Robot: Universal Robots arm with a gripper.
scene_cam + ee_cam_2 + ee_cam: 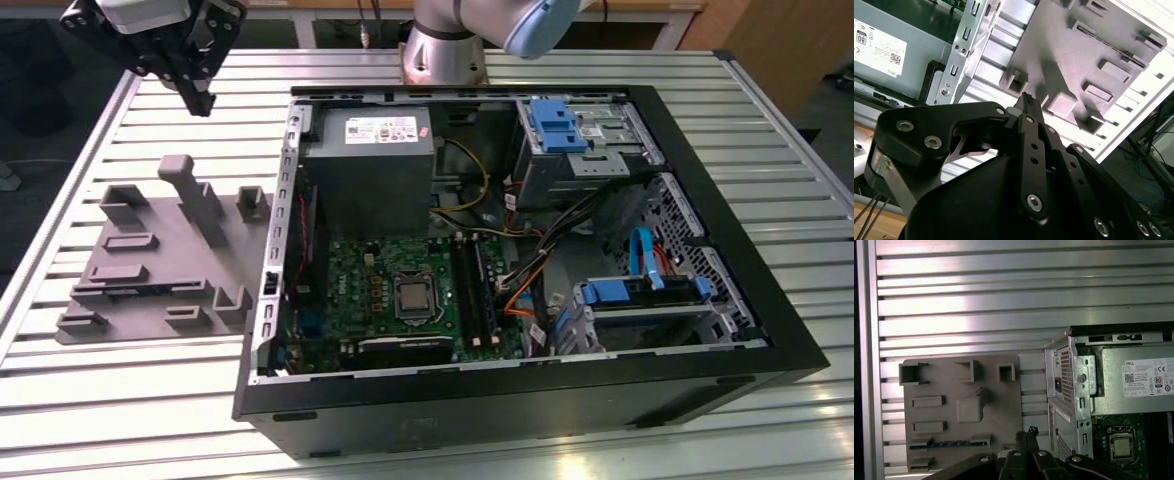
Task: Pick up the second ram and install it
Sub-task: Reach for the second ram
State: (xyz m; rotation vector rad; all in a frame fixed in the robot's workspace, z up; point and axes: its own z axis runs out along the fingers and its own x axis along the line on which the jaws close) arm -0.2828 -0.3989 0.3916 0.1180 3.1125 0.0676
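Black screw-studded tool, silver arm

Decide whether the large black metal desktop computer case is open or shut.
Open. The black computer case has no side cover; the green motherboard and grey power supply lie exposed.

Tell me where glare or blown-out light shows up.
First wrist view: a glare band crosses the slatted table. Second wrist view: the table blows out white beside the gray fixture tray. Exterior view: glare on the table slats at the left, the computer case shadowed inside.
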